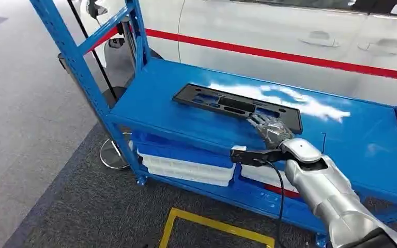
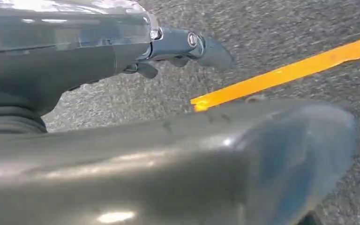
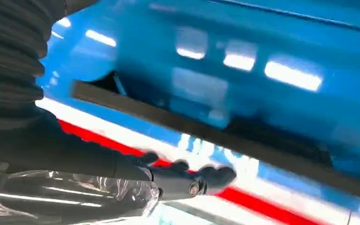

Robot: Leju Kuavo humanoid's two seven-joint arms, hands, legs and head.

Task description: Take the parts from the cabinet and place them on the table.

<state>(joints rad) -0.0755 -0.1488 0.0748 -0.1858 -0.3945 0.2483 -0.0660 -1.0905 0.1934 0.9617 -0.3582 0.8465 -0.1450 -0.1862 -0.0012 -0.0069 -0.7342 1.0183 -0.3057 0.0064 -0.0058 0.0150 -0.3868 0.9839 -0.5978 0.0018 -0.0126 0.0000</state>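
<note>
A white car (image 1: pixel 289 31) with a red stripe stands behind the glossy blue metal rack (image 1: pixel 341 139). No writing is legible anywhere. On the top shelf lies 1 flat black plastic part (image 1: pixel 227 103), long and slotted, its length running across the shelf. The right hand (image 1: pixel 271 129) rests at its near end; whether the fingers grip it I cannot tell. The left hand (image 2: pixel 187 47) hangs over grey carpet, fingers curled on nothing.

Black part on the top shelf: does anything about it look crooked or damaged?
The black part lies flat and about square to the shelf edges. The right hand rests on its near end. No damage shows.
</note>
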